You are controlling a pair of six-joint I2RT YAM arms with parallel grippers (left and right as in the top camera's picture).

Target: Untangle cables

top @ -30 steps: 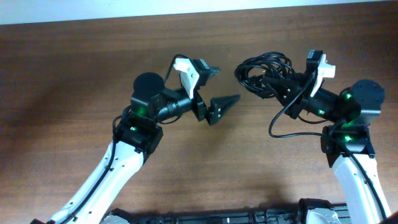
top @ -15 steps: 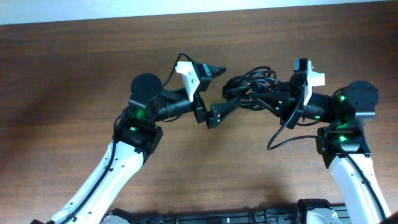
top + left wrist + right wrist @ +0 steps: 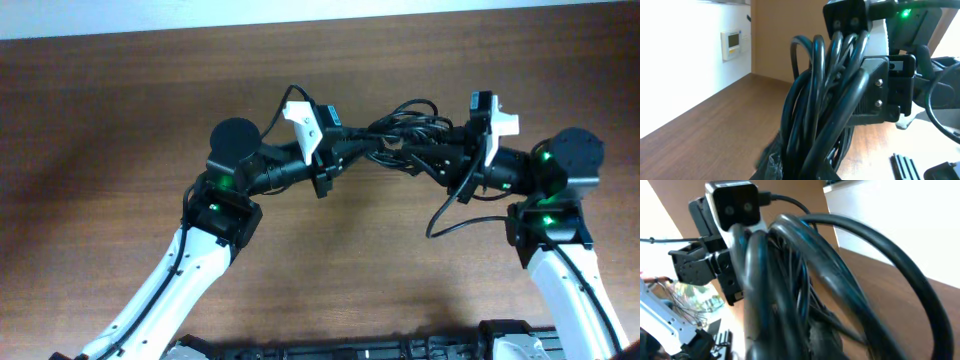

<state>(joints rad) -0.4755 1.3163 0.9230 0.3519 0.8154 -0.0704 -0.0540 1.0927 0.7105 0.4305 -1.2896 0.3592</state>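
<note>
The cables (image 3: 405, 125) hang as one black tangled bundle above the table, stretched between my two grippers. My left gripper (image 3: 358, 150) is shut on the bundle's left end. In the left wrist view the cords (image 3: 815, 100) rise straight out of its jaws and fill the middle of the frame. My right gripper (image 3: 425, 158) is buried in the bundle's right side. The right wrist view shows blurred loops (image 3: 790, 280) crossing its jaws, which hides how wide they stand. No plug ends show.
The brown wooden table (image 3: 120, 100) lies below both arms. A thicker black wire (image 3: 445, 215) loops down from the right arm. A black rack (image 3: 400, 350) runs along the front edge. The left wrist's camera (image 3: 847, 15) sits close above the left gripper.
The right gripper carried the bundle left toward the middle. The left gripper, open a second ago, reached right and closed on the bundle's left end.
</note>
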